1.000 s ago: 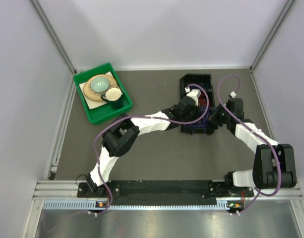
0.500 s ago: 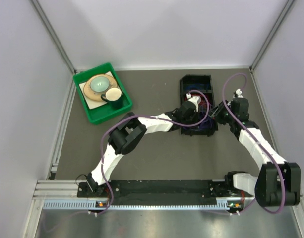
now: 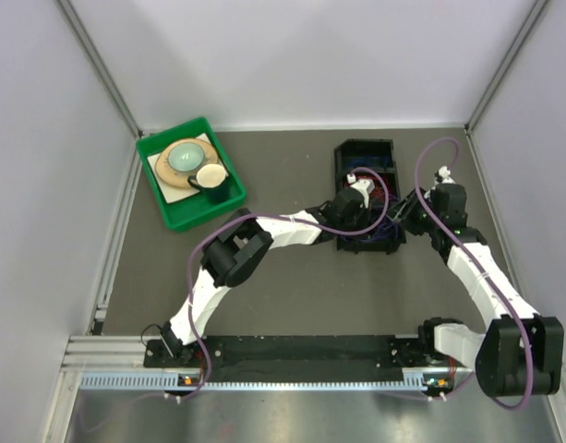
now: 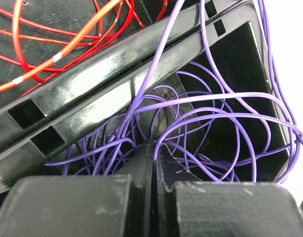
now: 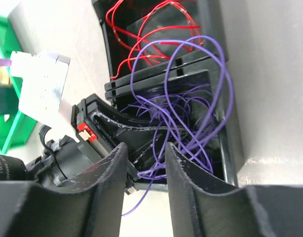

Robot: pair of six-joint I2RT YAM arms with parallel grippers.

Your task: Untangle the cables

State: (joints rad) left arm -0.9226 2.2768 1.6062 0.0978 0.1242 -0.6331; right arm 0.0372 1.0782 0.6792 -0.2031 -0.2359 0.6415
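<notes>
Here, left gripper [image 4: 152, 148]: clenched, tip among the purple cables [image 4: 215, 104]; pinched strand, I cannot tell.
Right gripper [image 5: 146, 154]: fingers apart, gripping nothing, beside the black bin [image 5: 225, 148].
Nearer arm: left; loops lie straight ahead.

The counter [image 3: 292, 295] in front of me is a dark grey-brown mat, matte and evenly lit. Plain, pale wall panels [image 3: 310, 55] close it in at the back and on both sides, meeting at slanted aluminium posts [image 3: 98, 65]. Along my near edge a black mounting rail [image 3: 310, 349] sits on silver framing [image 3: 98, 351], then brushed sheet metal [image 3: 310, 415]. The light is soft, with little shadow.
</notes>
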